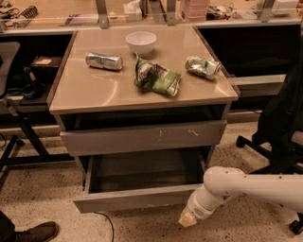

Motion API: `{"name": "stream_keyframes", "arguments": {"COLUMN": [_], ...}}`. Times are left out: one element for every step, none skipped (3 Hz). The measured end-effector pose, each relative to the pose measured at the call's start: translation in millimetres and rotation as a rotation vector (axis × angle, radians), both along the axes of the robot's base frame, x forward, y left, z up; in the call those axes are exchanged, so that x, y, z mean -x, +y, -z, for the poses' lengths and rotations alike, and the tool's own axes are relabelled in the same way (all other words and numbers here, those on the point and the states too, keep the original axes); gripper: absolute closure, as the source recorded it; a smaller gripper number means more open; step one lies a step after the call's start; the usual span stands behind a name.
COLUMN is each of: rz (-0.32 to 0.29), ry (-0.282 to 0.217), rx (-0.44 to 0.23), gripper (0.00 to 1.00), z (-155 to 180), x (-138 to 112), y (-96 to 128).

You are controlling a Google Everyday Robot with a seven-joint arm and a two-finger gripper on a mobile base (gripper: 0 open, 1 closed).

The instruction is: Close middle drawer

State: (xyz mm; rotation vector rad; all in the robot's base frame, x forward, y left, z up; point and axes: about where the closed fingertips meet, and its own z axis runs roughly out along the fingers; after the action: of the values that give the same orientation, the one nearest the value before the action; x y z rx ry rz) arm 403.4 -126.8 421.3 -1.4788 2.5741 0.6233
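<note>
One camera looks down from the front, fairly near, on the middle drawer [137, 198], gripper [188, 218] lower right.

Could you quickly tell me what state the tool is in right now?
Tool: cannot be told; low, beside the right front corner of the wide grey drawer.

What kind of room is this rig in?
Probably an office or lab workspace: a wheeled office chair at right, a cluttered counter behind, and a grey drawer cabinet with a chip bag on top. The gripper is low, near the right front corner of the open middle drawer.
</note>
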Motion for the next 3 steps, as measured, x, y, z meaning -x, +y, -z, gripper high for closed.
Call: {"name": "stream_keyframes", "arguments": {"rz": [-0.012,-0.030,-0.045], "ry": [-0.007,-0.046,-0.086], "rx": [0.007,0.012,0.018], "gripper": [0.88,1.00,1.00], "z": [2.1,6.6,10.2], "x": [-6.8,-29.9,-54.8], "y": [3.7,10.4,15.8]}}
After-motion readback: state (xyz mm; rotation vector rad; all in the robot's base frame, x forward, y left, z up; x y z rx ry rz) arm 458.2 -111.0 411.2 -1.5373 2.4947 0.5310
